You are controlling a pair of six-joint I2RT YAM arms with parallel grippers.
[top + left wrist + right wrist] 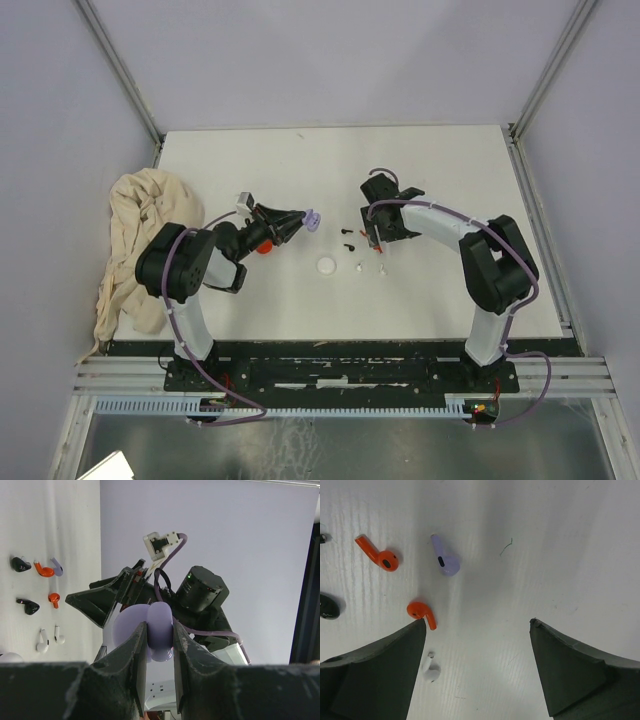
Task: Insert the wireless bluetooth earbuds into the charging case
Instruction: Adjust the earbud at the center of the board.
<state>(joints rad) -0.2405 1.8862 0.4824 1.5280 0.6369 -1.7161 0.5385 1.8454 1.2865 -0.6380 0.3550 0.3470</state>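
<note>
Between the fingers of the left gripper [160, 632] a lilac charging case [159, 614] is pinched. The right gripper [477, 624] hangs spread wide and empty. Just ahead of its tips lies one lilac earbud [445, 557], with a red earbud [421, 611] beside one finger. Every earbud in view lies loose on the table [560, 540]. The second lilac one is unseen, so insertion looks barely begun, if at all.

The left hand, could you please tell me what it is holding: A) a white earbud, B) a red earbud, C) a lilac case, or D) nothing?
C: in the left wrist view, the left hand is shut on the lilac case, which sits pinched between its two fingers.
</note>
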